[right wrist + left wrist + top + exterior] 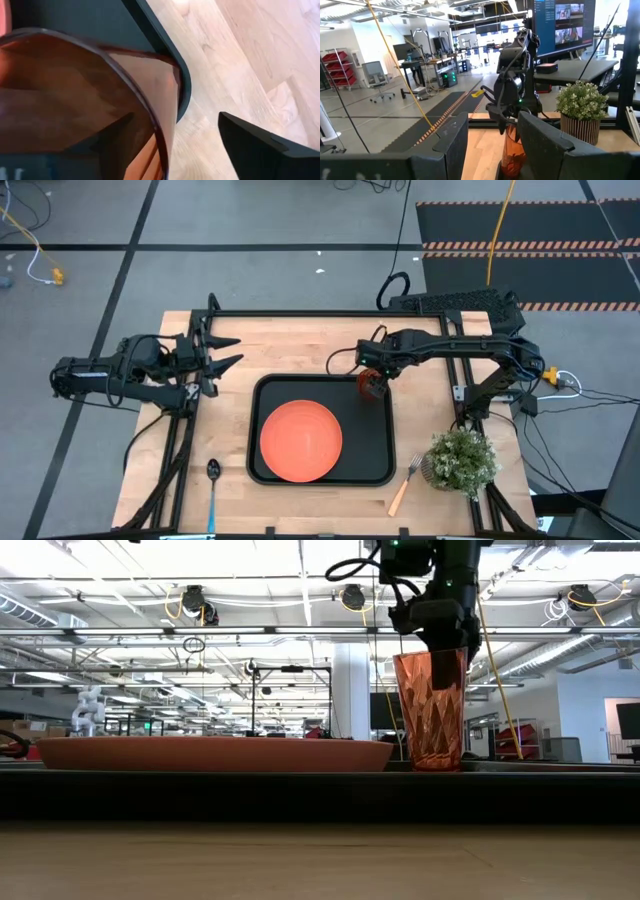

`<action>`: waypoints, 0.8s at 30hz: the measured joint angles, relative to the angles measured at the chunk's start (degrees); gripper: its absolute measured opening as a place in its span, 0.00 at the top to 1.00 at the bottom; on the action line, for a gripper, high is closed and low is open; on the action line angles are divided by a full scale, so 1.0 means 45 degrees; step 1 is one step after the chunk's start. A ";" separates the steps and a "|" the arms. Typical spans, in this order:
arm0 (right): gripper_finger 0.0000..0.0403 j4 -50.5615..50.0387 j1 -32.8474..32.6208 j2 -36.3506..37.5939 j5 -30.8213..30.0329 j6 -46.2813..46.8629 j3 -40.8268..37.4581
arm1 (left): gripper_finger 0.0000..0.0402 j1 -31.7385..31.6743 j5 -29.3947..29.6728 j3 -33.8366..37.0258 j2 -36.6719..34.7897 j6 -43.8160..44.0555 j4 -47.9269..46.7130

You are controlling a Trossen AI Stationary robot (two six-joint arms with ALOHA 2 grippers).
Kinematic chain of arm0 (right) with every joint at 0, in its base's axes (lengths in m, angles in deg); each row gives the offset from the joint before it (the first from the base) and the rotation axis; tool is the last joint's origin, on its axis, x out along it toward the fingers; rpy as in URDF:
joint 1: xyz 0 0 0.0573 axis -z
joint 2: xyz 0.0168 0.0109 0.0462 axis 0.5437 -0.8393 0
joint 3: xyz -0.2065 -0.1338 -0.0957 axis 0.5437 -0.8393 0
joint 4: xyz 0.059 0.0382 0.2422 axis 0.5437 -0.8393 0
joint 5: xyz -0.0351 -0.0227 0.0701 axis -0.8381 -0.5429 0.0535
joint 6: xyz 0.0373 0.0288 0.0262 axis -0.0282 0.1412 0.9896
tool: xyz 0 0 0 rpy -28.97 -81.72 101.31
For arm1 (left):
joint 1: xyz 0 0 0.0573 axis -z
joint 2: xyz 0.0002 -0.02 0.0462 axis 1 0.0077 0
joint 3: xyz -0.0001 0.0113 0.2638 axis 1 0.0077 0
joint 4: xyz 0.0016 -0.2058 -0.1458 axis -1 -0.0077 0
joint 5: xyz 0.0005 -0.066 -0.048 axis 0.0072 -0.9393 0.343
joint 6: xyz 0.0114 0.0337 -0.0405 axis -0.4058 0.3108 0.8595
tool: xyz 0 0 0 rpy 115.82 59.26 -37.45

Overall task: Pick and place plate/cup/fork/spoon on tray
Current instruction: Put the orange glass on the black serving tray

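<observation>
Wooden table top (300, 345) under both arms, open workshop floor beyond it.

Right gripper (372, 383) sits over the far right corner of the tray (375, 470), pointing down at the cup (432, 710). One finger (107, 145) lies inside the cup, seen through the orange wall; the other finger (260, 147) stands outside and clear of the wall, with bare table showing in the gap. Jaws are spread, straddling the rim, not pinching it. In the low view the cup stands upright with its base down at tray level, the gripper body just above its rim. Whether the inner finger touches the wall: cannot tell.

Plate (301, 441) lies flat in the tray, left of centre, apart from the cup.

Outside the tray: fork (406, 485) on the table just off the near right corner, beside a small potted plant (460, 460). Spoon (213, 490) on the table to the left of the tray, handle toward the near edge.

Left gripper (222, 352) waits well apart, near the left far part of the table, jaws parted and holding nothing.
</observation>
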 joint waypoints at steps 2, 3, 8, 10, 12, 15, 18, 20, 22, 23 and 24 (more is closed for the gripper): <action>0.27 0.0056 0.0000 0.0000 0.0097 0.0002 0.0000 | 0.56 0.0000 0.0000 0.0000 0.0000 0.0000 0.0000; 0.25 0.0069 0.0002 0.0000 0.0304 -0.0014 0.0000 | 0.56 0.0000 0.0000 0.0000 0.0000 0.0004 0.0000; 0.22 0.0082 0.0000 0.0000 0.0649 0.0000 0.0000 | 0.56 0.0000 0.0002 -0.0002 0.0000 0.0005 0.0004; 0.22 0.0080 0.0000 0.0000 0.0650 0.0001 0.0000 | 0.56 0.0000 0.0000 0.0000 0.0000 0.0010 0.0000; 0.22 0.0072 0.0000 0.0000 0.0649 0.0006 0.0000 | 0.56 0.0000 0.0000 -0.0002 0.0000 0.0010 0.0001; 0.22 0.0066 0.0000 0.0000 0.0649 0.0007 0.0039 | 0.56 0.0000 0.0000 -0.0005 0.0000 0.0015 0.0004; 0.22 0.0067 0.0000 0.0000 0.0649 0.0012 0.0250 | 0.56 0.0000 0.0000 0.0000 0.0000 0.0005 0.0005; 0.23 0.0067 0.0000 0.0000 0.0654 0.0059 0.0408 | 0.56 0.0000 0.0000 -0.0005 0.0000 0.0005 0.0005; 0.25 0.0067 0.0000 0.0000 0.0652 0.0059 0.0534 | 0.56 0.0000 0.0003 0.0000 0.0000 0.0005 0.0005; 0.28 0.0054 0.0000 0.0000 0.0651 0.0059 0.0591 | 0.56 0.0000 0.0000 -0.0004 0.0000 0.0005 0.0005; 0.30 0.0055 0.0000 0.0000 0.0650 0.0059 0.0634 | 0.56 0.0000 0.0005 0.0000 0.0000 0.0005 0.0005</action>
